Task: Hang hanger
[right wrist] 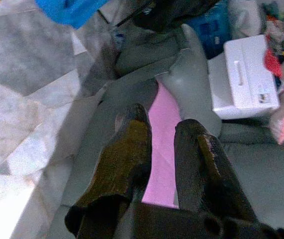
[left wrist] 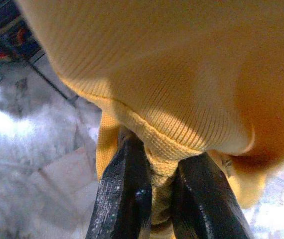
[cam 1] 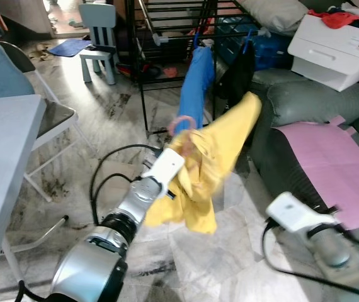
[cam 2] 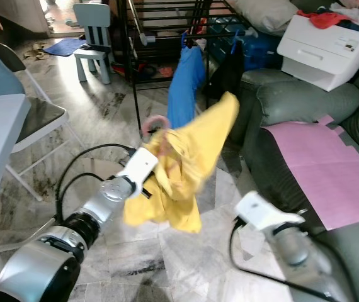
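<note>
Hanger (cam 1: 181, 123) in yellow shirt (cam 1: 214, 163), pinched through the cloth by our left gripper (left wrist: 154, 184), short of the drying rack (cam 1: 167, 38): we judge it may slip in the fabric; right gripper (right wrist: 154, 149) narrowly parted, empty.

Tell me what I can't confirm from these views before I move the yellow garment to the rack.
- Hanger body: the yellow knit garment covers all but the pink hook in the eye views.
- Left gripper: left wrist view shows jaws pinching yellow cloth; whether they also hold the hanger is hidden.
- Black metal drying rack: its top is cut off by the frame edge.
- Right gripper: nothing between its jaws.
</note>
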Motion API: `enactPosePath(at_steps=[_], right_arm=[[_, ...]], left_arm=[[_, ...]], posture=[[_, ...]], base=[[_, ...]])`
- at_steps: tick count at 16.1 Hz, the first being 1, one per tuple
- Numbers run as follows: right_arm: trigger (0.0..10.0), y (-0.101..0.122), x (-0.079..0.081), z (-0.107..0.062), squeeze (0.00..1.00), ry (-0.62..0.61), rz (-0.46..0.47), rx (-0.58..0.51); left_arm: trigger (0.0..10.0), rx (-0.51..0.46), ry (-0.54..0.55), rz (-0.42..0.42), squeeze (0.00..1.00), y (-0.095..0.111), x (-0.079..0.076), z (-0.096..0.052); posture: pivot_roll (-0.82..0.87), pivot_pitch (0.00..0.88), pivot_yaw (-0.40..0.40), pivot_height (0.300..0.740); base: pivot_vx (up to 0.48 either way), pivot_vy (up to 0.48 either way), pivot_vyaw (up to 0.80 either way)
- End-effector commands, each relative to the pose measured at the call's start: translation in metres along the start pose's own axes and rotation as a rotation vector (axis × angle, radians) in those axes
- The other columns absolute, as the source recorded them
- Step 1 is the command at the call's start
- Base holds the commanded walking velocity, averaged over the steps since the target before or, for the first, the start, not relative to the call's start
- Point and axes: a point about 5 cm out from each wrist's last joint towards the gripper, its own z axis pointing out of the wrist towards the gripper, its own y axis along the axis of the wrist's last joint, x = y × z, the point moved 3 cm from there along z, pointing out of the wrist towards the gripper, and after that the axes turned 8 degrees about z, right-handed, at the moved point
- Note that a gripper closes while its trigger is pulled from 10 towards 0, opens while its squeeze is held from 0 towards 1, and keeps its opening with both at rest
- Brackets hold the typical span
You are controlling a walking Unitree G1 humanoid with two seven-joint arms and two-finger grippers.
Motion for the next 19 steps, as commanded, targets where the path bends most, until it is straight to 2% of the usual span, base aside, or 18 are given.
enactPosePath(at_steps=[1, 2, 4, 5, 6, 9, 13, 15, 17, 19], right_arm=[[10.0, -0.002, -0.005, 0.000, 1.00, 0.001, 0.012, 0.002], [10.0, -0.002, -0.002, -0.002, 1.00, 0.045, 0.009, -0.010], [10.0, 0.006, 0.020, -0.013, 1.00, 0.271, -0.010, -0.101], [10.0, 0.008, 0.025, -0.020, 1.00, 0.341, -0.043, -0.126], [10.0, 0.007, 0.023, -0.027, 1.00, 0.387, -0.075, -0.139], [10.0, 0.014, -0.002, -0.045, 1.00, 0.460, -0.116, -0.163], [10.0, 0.036, -0.031, -0.058, 1.00, 0.504, -0.188, -0.216], [10.0, 0.045, -0.040, -0.060, 1.00, 0.514, -0.195, -0.236], [10.0, 0.049, -0.044, -0.061, 1.00, 0.531, -0.159, -0.252], [10.0, 0.036, -0.038, -0.061, 1.00, 0.614, -0.137, -0.192]], left_arm=[[0.0, -0.087, -0.007, 0.064, 0.00, 0.021, 0.003, 0.001], [0.0, -0.096, -0.022, 0.092, 0.00, 0.021, 0.001, 0.001], [0.0, -0.119, -0.069, 0.183, 0.00, 0.021, -0.002, -0.001], [0.0, -0.133, -0.093, 0.217, 0.00, 0.020, -0.004, -0.002], [0.0, -0.162, -0.126, 0.270, 0.00, 0.020, -0.007, -0.004], [0.0, -0.225, -0.216, 0.423, 0.00, 0.014, -0.013, -0.012], [0.0, -0.301, -0.306, 0.570, 0.00, 0.010, -0.025, -0.021], [0.0, -0.324, -0.326, 0.583, 0.00, 0.012, -0.028, -0.023], [0.0, -0.347, -0.335, 0.577, 0.00, 0.015, -0.029, -0.023], [0.0, -0.394, -0.356, 0.600, 0.00, 0.020, -0.033, -0.026]], posture=[[-0.05, 0.000, -0.027, 0.740], [-0.05, 0.000, -0.025, 0.740], [-0.05, 0.000, -0.020, 0.740], [-0.05, 0.000, -0.019, 0.740], [-0.05, 0.000, -0.017, 0.740], [-0.05, 0.000, -0.008, 0.740], [-0.05, 0.000, -0.005, 0.740], [-0.06, 0.000, -0.005, 0.740], [-0.06, 0.000, -0.006, 0.740], [-0.05, 0.000, -0.007, 0.740]], base=[[0.000, 0.000, 0.00], [0.000, 0.000, 0.00], [0.000, 0.000, 0.00], [0.000, 0.000, 0.00], [0.000, 0.000, 0.00], [0.000, 0.000, 0.00], [0.000, 0.000, 0.00], [0.000, 0.000, 0.00], [0.000, 0.000, 0.00], [0.000, 0.000, 0.00]])
